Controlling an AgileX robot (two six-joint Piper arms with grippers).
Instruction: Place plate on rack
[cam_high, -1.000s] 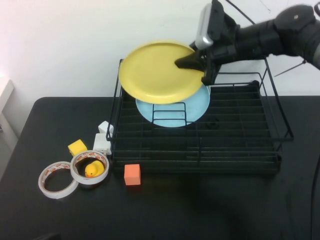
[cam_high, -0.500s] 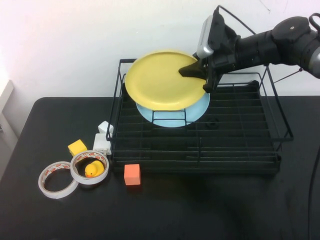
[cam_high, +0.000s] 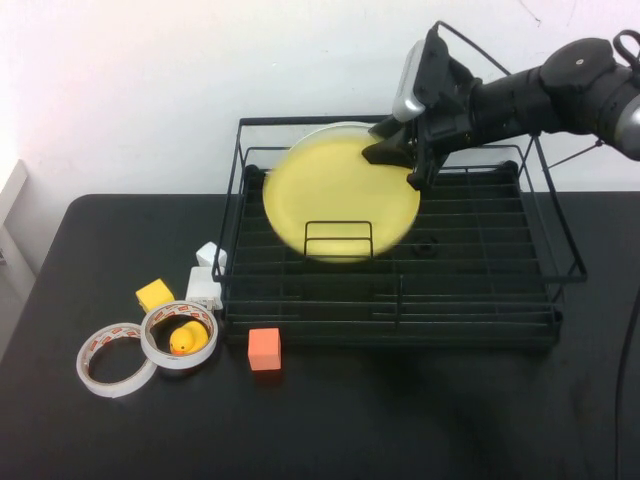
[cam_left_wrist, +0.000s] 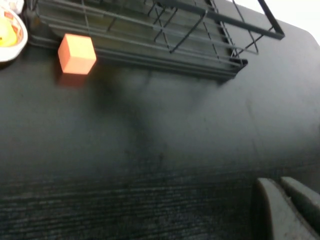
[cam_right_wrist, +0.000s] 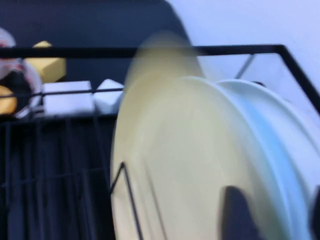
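Observation:
The yellow plate (cam_high: 335, 190) stands nearly upright in the back left of the black wire rack (cam_high: 480, 300), blurred with motion, in front of a light blue plate whose rim (cam_high: 335, 127) shows above it. My right gripper (cam_high: 397, 157) is at the yellow plate's upper right edge. In the right wrist view the yellow plate (cam_right_wrist: 180, 160) and the light blue plate (cam_right_wrist: 270, 135) both lie between its spread fingers, so my right gripper (cam_right_wrist: 277, 215) is open. My left gripper (cam_left_wrist: 285, 210) is shut and empty, high over the table in front of the rack (cam_left_wrist: 150, 35).
On the table lie an orange cube in front of the rack and, left of the rack, two tape rolls (cam_high: 115, 358), one holding a yellow duck (cam_high: 183, 339), a yellow block (cam_high: 154, 294) and white blocks (cam_high: 205, 285). A wall stands behind the rack.
The yellow plate has come down from above the rack's back rail into the rack, now covering the light blue plate. My right gripper has lowered slightly and let it go.

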